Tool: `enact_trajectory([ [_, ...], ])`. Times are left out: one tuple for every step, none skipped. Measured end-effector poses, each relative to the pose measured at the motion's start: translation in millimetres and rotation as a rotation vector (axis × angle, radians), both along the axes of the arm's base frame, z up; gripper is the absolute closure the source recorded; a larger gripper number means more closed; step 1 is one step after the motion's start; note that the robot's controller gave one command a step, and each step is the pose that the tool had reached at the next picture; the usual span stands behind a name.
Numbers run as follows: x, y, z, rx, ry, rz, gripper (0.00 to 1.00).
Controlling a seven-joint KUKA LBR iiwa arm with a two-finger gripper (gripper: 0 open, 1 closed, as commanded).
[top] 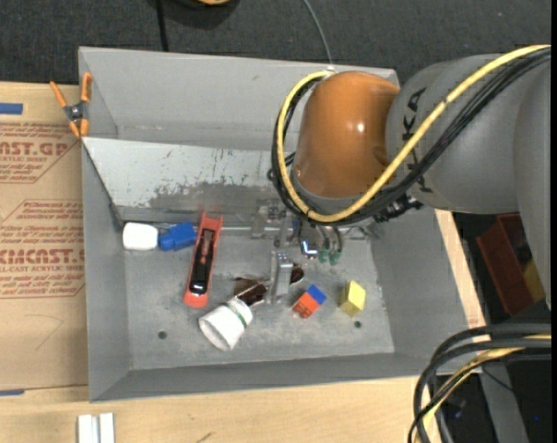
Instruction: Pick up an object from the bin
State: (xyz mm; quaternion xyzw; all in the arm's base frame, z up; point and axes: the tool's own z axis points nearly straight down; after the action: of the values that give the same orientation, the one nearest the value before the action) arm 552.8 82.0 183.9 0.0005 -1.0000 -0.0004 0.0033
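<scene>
My gripper (282, 277) reaches down from under the arm's orange cover into the middle of the bin floor. Its tip stands just right of a small dark brown piece (251, 291) and just left of a red and blue block (307, 301). A white cup (226, 323) lies on its side in front of the brown piece. A yellow block (353, 296) sits further right. Nothing can be made out inside the gripper.
A long red and black tool (202, 258) lies left of the gripper, pointing toward the back wall. A blue and white object (158, 238) rests near the bin's left side. The arm and its cables cover the bin's right back part.
</scene>
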Motion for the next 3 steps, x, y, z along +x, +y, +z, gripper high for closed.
enact_trajectory([
  [1.7, -0.4, 4.7, 0.001, -0.008, 0.000, 0.00],
  [-6.9, -16.1, -40.2, 0.001, -0.011, 0.013, 0.00],
  [-10.3, -18.3, -82.3, 0.000, -0.008, 0.082, 0.00],
])
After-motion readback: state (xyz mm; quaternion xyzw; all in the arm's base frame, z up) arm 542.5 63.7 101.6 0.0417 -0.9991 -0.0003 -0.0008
